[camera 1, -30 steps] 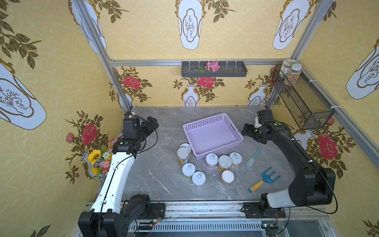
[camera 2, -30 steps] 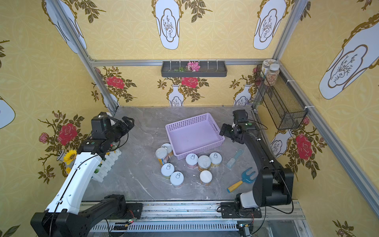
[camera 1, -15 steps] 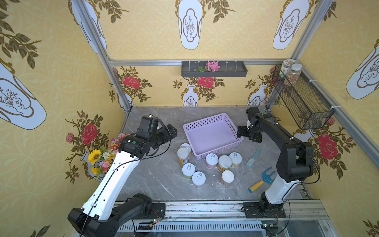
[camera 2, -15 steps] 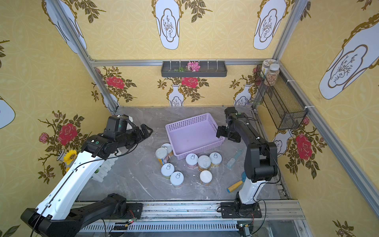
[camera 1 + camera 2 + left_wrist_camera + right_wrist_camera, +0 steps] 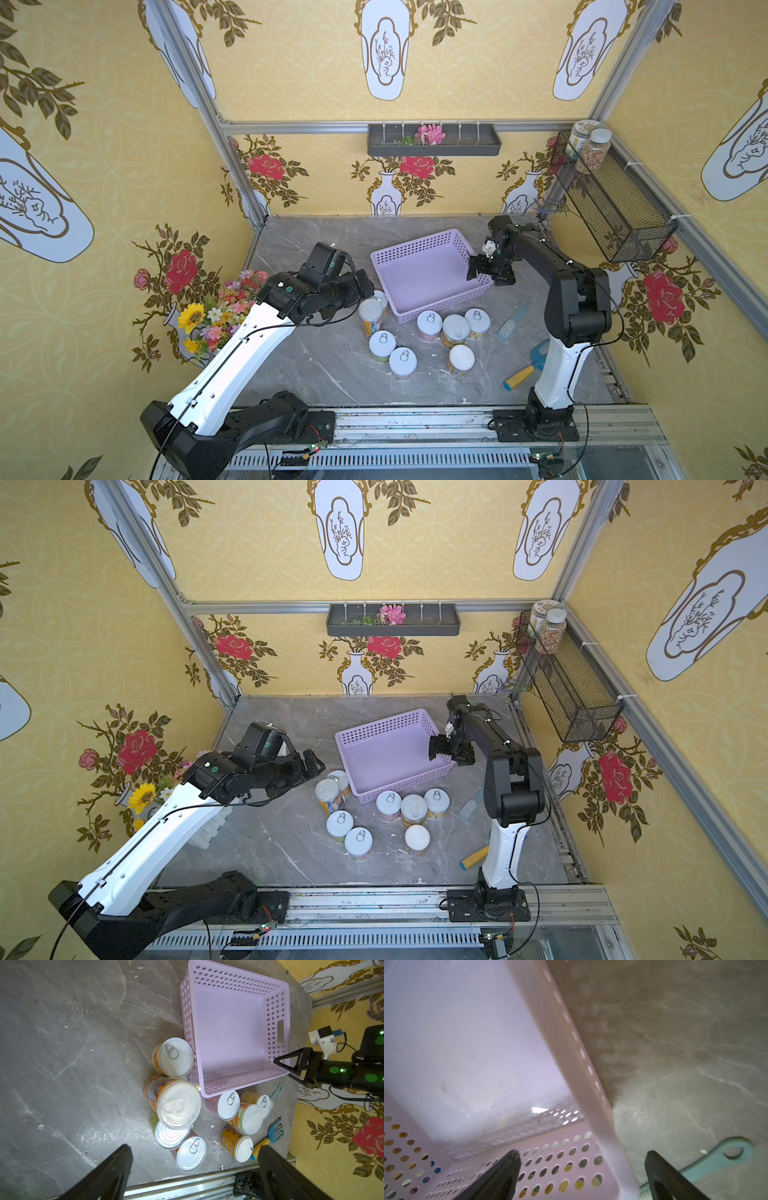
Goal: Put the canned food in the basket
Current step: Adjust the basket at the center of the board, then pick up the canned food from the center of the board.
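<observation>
Lavender basket (image 5: pixel 428 270) is seen empty, its three-o'clock rim straddled by the released right gripper (image 5: pixel 488 274); for the first pick, the released left gripper (image 5: pixel 366 286) must be lowered onto the eight-o'clock can (image 5: pixel 370 308).

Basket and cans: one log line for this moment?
basket: empty | cans: eight, all outside it | left gripper: open, empty, near cans | right gripper: open, straddling basket wall

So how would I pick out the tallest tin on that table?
Find the lavender basket on the grey table. The tall tin stands at its near left corner. It overtops every neighbour and wears a blue and yellow label.
</observation>
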